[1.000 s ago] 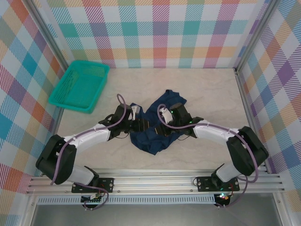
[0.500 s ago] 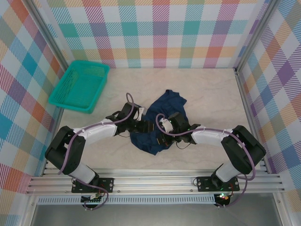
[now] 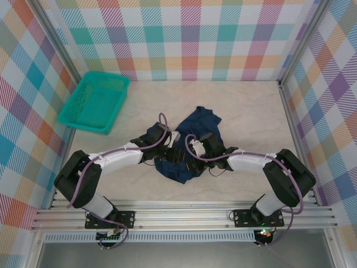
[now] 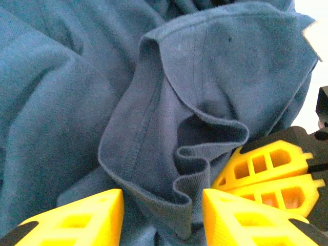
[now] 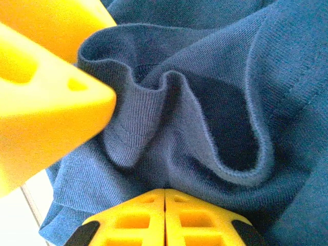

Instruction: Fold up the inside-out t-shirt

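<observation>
Grasp step, I judge: with the t-shirt crumpled mid-table, my right claw is closed at its hem and my left claw stands half-open astride a hem fold, next needing to close.

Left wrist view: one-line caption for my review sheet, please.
Open left tool straddles a rumpled hem of the dark navy blue soft-cloth t-shirt, the shut right tool alongside.

Two arms reach in from the near edge and meet over a crumpled navy t-shirt at mid-table — left gripper and right gripper nose to nose on its near folds — teal basket far left.
</observation>
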`<state>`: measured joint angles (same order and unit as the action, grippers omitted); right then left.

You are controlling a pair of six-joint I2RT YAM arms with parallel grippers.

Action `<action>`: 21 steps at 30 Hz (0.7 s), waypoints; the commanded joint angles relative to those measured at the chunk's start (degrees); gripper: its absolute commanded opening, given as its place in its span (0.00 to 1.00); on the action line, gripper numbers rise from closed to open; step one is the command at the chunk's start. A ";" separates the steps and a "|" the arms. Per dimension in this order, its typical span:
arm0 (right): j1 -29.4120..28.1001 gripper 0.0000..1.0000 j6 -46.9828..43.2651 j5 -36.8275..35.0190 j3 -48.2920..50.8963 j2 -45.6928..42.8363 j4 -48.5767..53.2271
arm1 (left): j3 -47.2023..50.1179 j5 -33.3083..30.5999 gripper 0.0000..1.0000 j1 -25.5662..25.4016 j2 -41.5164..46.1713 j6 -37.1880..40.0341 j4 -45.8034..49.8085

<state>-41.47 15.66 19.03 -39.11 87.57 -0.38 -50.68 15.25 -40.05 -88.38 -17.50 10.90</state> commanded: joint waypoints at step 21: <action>-0.37 0.07 -0.02 -0.59 -0.53 -1.61 -0.32 | -4.63 -0.52 0.30 -0.53 -2.98 4.16 3.17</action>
<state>-41.47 15.66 18.59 -39.11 87.13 -0.40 -53.84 14.06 -40.05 -90.72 -14.04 12.34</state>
